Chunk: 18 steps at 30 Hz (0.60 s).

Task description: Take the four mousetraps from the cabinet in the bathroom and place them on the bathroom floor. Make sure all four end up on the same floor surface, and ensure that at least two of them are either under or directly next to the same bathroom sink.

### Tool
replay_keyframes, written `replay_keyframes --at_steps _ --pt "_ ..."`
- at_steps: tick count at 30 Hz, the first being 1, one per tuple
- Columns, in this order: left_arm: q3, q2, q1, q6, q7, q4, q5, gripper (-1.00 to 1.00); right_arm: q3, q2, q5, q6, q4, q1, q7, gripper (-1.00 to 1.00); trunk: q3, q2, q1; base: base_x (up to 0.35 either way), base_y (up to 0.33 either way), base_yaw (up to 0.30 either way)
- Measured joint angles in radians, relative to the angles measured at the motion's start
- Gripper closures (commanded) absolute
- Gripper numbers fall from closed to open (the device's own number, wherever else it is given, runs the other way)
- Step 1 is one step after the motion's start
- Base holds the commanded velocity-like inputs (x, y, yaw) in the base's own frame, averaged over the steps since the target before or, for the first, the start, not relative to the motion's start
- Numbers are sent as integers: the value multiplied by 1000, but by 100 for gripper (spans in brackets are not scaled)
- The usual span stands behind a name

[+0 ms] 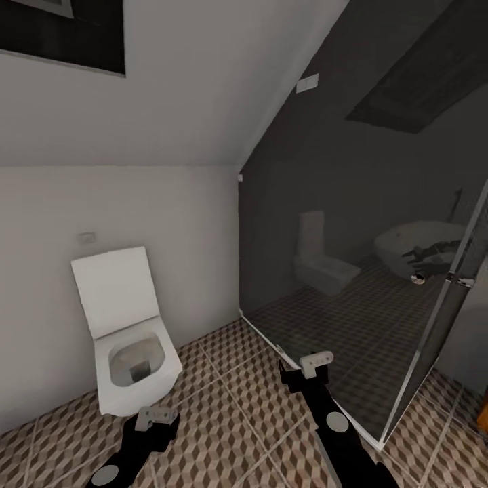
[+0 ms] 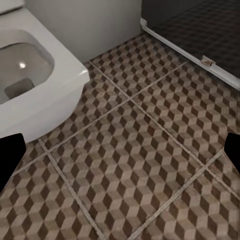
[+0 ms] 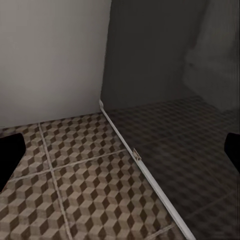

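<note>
The mousetraps, the cabinet and the bathroom sink are out of view. The bathroom floor (image 1: 224, 413), tiled in a brown, beige and white cube pattern, spreads below both arms. My left gripper (image 1: 154, 415) hangs low in front of the toilet. In the left wrist view it (image 2: 120, 155) is open over bare tiles, its black fingertips (image 2: 10, 157) far apart. My right gripper (image 1: 316, 362) sits near the foot of the glass partition. The right wrist view shows it (image 3: 120, 152) open too, with nothing between its fingers.
A white toilet (image 1: 129, 352) with its lid raised stands against the white wall on the left. A dark glass partition (image 1: 352, 271) with a metal frame post (image 1: 440, 312) closes off the right, mirroring the toilet and a bathtub. An orange-brown sliver (image 1: 483, 413) shows at the right edge.
</note>
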Motion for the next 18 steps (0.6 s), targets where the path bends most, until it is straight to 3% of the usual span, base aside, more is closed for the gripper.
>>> replay_keyframes --at_steps 18 --pt "0 0 0 0 0 5 0 -100 0 0 0 0 0 0 0 -100 -8 0 0 0 0 -220"
